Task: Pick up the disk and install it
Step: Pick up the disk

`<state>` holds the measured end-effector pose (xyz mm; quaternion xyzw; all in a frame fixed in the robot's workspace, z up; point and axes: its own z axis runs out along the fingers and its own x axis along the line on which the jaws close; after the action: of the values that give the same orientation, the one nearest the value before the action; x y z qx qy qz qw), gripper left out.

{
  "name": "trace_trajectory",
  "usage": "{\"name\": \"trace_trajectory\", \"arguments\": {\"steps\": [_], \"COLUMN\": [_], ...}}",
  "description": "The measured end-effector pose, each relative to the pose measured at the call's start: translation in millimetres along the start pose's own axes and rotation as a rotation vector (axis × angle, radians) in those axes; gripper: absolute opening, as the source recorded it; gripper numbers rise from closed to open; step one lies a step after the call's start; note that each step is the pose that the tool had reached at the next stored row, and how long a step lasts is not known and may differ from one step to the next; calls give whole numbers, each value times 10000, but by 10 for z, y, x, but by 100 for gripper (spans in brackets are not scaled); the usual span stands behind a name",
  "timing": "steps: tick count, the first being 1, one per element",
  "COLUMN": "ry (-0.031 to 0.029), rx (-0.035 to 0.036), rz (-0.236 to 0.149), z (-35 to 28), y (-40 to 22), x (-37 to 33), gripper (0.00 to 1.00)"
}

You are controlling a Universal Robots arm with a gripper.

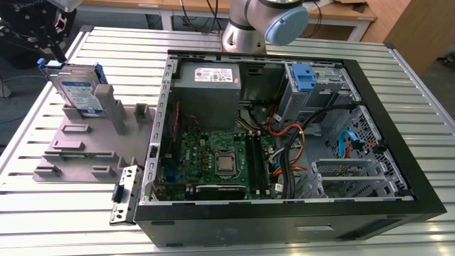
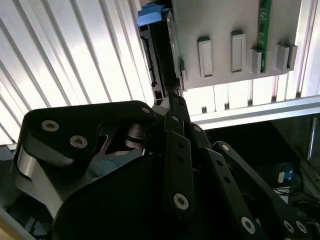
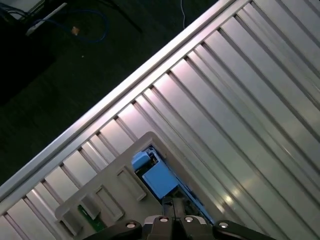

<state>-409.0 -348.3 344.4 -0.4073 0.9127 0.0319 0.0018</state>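
We look down on the ribbed metal table [image 3: 240, 100], its edge bordering a dark floor [image 3: 75, 85]. The disk [image 3: 159, 180], blue rail facing us, stands in a grey fixture [image 3: 117, 197], with the gripper [image 3: 172, 207] right at it.

Open-topped black computer case [image 1: 284, 224], orange and black cables [image 1: 295, 136] across its middle, bare ribbed metal tabletop [image 1: 419, 122] on the exterior view's right of it, grey plastic fixture [image 1: 78, 154] and upright blue-railed silver disk [image 1: 74, 90] on the exterior view's left.
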Motion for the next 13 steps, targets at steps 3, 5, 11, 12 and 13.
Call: {"name": "trace_trajectory", "arguments": {"steps": [3,5,11,12,13], "ry": [31,51,113,124,134], "rx": [-16,-26,-58,-64,-69], "rz": [-538,-908,-1991,-2181,-2360], "z": [1,2,4,5,6], "y": [0,0,-1,-1,-1], "x": [0,0,0,0,0], "gripper": [11,11,11,11,11]}}
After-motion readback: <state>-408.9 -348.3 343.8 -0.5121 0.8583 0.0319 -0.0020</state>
